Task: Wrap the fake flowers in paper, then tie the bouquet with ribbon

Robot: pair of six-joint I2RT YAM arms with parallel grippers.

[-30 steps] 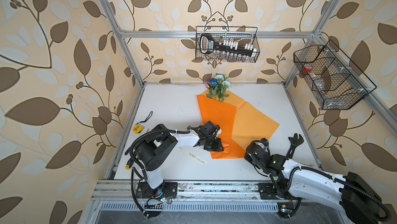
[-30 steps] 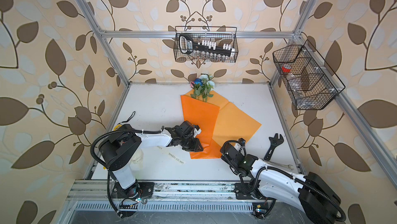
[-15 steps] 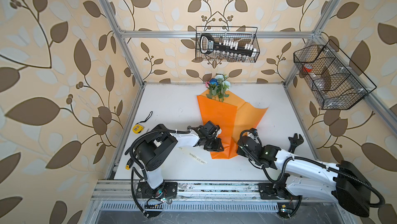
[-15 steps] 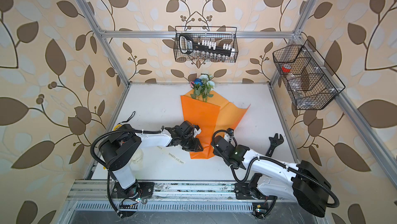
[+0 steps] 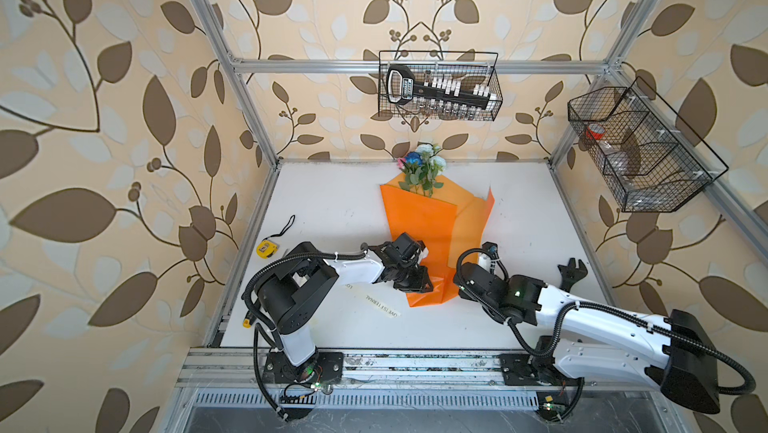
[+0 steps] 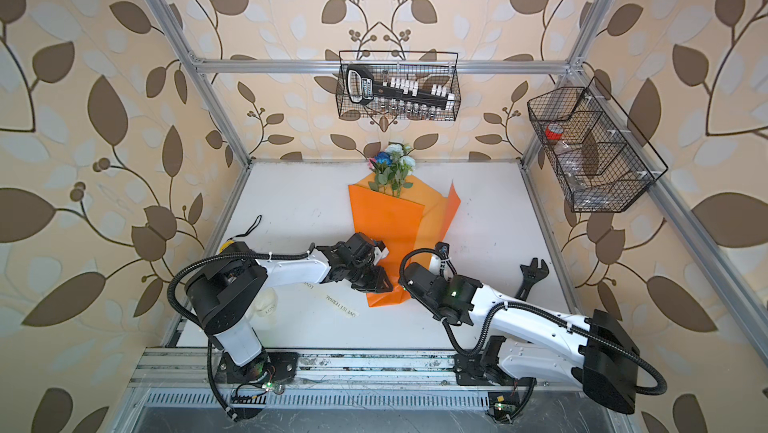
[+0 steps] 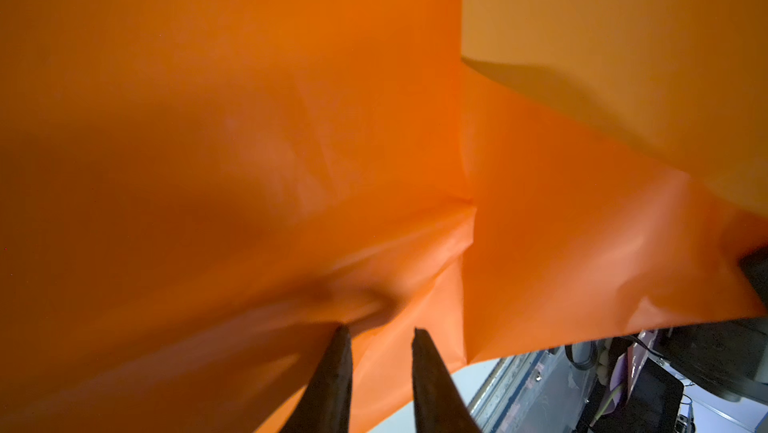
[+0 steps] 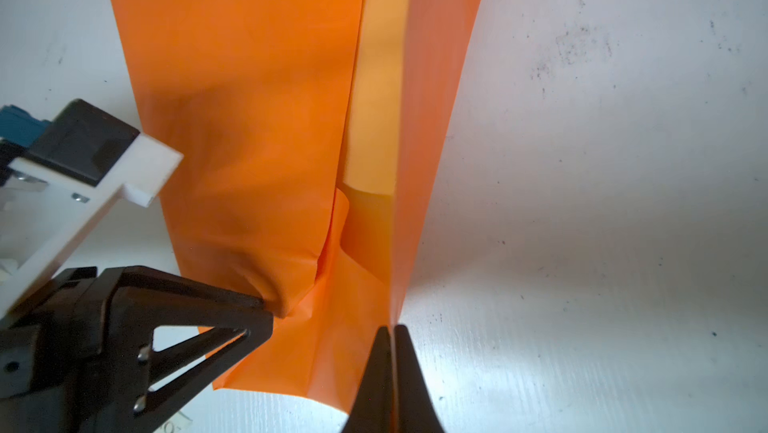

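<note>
The bouquet of fake flowers lies along the middle of the table, with its blooms (image 5: 422,163) at the far end. The stems are hidden under its orange wrapping paper (image 5: 417,227) (image 6: 386,223). My left gripper (image 5: 419,283) (image 6: 377,281) is at the paper's near end, part open at a bunched fold of it (image 7: 380,329). My right gripper (image 8: 390,329) (image 5: 456,274) is shut on the edge of the paper's right flap (image 8: 436,78). The flap stands up on edge beside the wrapped part (image 5: 478,223).
A cream ribbon (image 5: 382,306) with dark lettering lies on the table in front of the left gripper. A yellow tape measure (image 5: 267,247) sits at the left edge. A black wrench (image 5: 572,271) lies at the right. Wire baskets hang on the back wall (image 5: 438,86) and right wall (image 5: 636,152).
My right gripper has moved left with the paper's right flap pinched in it. The flap lay flat and spread out; now it stands upright against the wrapped part. The left gripper has stayed put.
</note>
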